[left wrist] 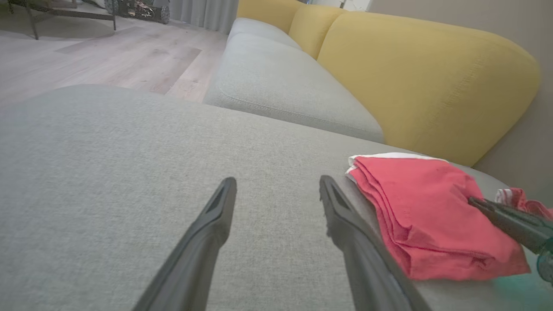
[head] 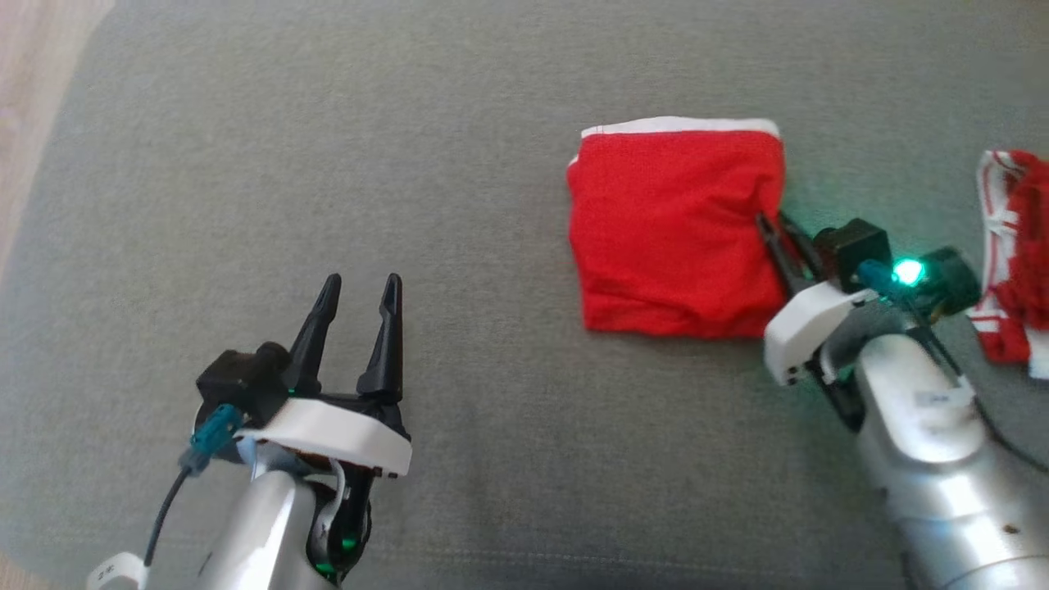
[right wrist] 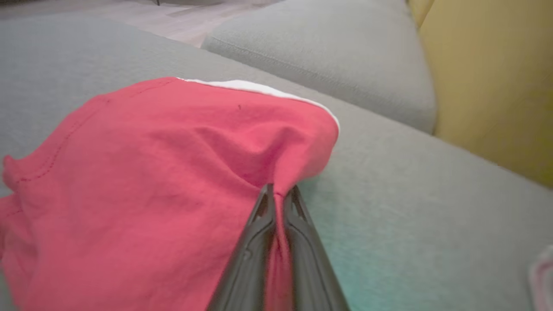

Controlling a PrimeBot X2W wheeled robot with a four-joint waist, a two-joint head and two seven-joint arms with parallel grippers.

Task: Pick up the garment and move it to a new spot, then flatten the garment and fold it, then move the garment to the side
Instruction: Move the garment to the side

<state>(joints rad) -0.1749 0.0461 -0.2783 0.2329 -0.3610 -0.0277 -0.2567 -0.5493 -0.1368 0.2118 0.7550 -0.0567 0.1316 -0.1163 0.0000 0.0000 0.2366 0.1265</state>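
Folded red garment (head: 672,229), right edge pinched in right tool (head: 768,220)

The silver-armed robot's black two-fingered left gripper (head: 362,283) hovers, fingers (head: 387,328) spread wide; its matching right gripper (head: 772,220), green wrist light (head: 906,271) glowing, is pinched tight on what appears to be the edge of a red folded cloth garment (head: 672,229).

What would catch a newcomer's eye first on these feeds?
The folded red garment on the grey cushion, right of centre in the head view, with the right gripper shut on its right edge. Next, the left gripper hanging open over bare cushion at lower left, and a crumpled red-and-white cloth at the far right edge.
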